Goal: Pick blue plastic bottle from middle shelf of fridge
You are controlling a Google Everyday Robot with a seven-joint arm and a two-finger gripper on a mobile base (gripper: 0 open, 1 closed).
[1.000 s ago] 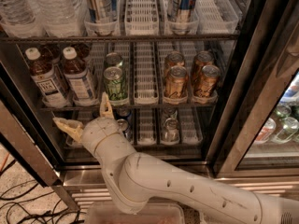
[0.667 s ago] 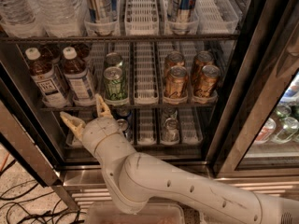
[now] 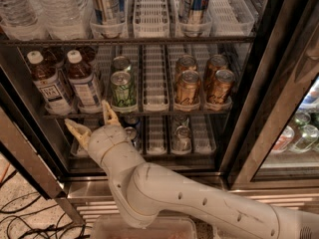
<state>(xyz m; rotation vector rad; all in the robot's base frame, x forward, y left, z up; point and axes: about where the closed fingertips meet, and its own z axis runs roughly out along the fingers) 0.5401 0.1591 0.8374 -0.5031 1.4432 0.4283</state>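
The blue plastic bottle (image 3: 83,80), with brown drink, a white cap and a pale blue label, stands second from the left on the middle shelf (image 3: 154,113) of the fridge (image 3: 245,108). A similar bottle with a whiter, dark-lettered label (image 3: 48,83) stands to its left. My gripper (image 3: 93,122) is open, its two tan fingers spread, in front of the shelf's front edge and just below the blue bottle. It touches nothing. The white arm rises from the bottom right.
Green cans (image 3: 123,87) and gold cans (image 3: 188,87) line the same shelf. Big water bottles (image 3: 55,9) and tall cans stand above, silver cans (image 3: 182,136) below. The open door's edge (image 3: 25,156) is at the left, a neighbouring cooler (image 3: 299,131) at the right, cables (image 3: 20,218) on the floor.
My gripper has stayed in place, in front of the shelf edge under the blue bottle. Its fingers stay spread. The bottles have not moved.
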